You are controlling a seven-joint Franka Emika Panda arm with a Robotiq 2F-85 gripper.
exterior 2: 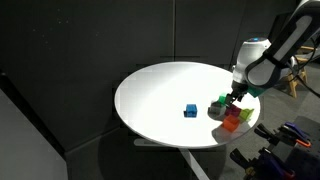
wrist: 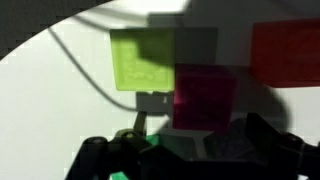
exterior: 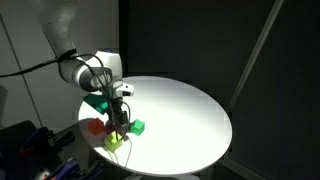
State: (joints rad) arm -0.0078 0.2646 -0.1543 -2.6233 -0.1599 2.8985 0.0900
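From where I stand, the arm [exterior: 72,62] leans over the near edge of the round white table [exterior: 190,110], and its jaws hang low over a small cluster of blocks. In the wrist view the jaws stand wide apart and hold nothing. The magenta block [wrist: 205,98] lies on the table just ahead of the gap between them, under their shadow. A lime block [wrist: 140,62] sits just beside it on one flank, its corner close to the magenta one, and a red block [wrist: 285,50] lies near the other flank. In an exterior view a green block [exterior: 138,126] rests at the edge of the cluster. A blue block [exterior 2: 190,110] sits alone, well apart, toward the middle of the table.
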